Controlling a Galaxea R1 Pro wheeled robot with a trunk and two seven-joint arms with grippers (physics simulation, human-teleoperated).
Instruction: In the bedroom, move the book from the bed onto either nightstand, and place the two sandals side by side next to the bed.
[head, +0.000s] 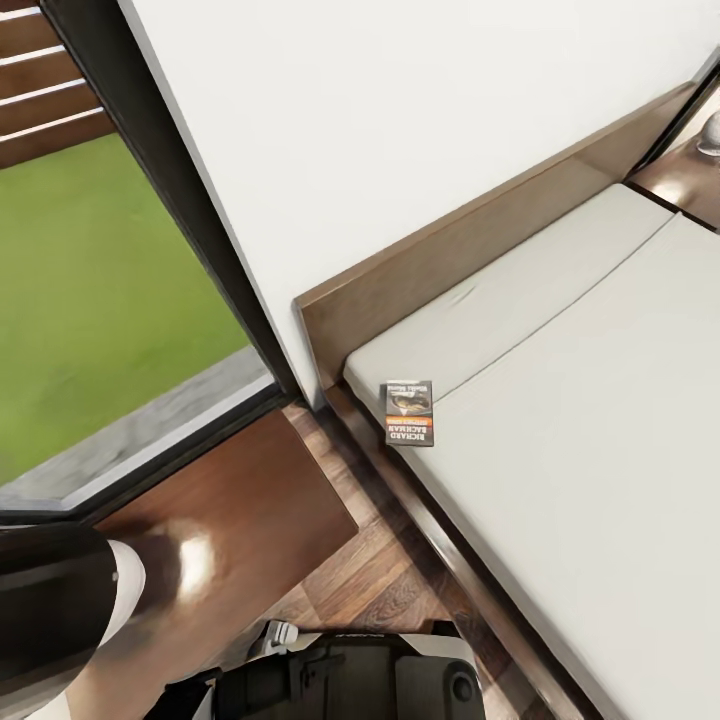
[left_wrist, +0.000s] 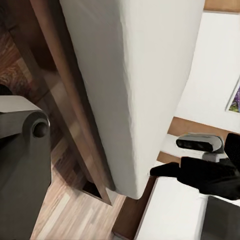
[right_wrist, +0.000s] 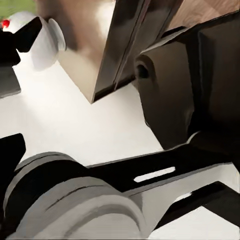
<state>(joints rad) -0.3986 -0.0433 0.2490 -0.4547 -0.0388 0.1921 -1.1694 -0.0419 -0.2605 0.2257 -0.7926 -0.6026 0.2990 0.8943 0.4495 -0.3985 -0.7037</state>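
At the head corner of the bed (head: 560, 420), the book (head: 409, 412) lies flat on the pale mattress, close to the edge nearest the robot and just below the dark headboard (head: 470, 250). It is a thin paperback with an orange band and its lettering upside down to the robot. It looks light and somewhat bendable, with a smooth cover likely to slip, and it sits flush on the mattress with no gap beneath it. The surest hold would probably be across one of its edges, perhaps after sliding it so that it overhangs the mattress edge.

Just beside that corner stands a nightstand (head: 235, 500), its glossy brown top holding a rounded white object, between the bed and the window (head: 90, 300). A second dark top shows at the far end of the headboard.

The left arm (head: 60, 600) shows low beside the nightstand, folded in close to the trunk and well apart from the book. The left wrist camera looks along the mattress side and the plank floor (left_wrist: 65, 215), with dark robot parts alongside. Whether either pair of jaws stands apart or together, I cannot tell.
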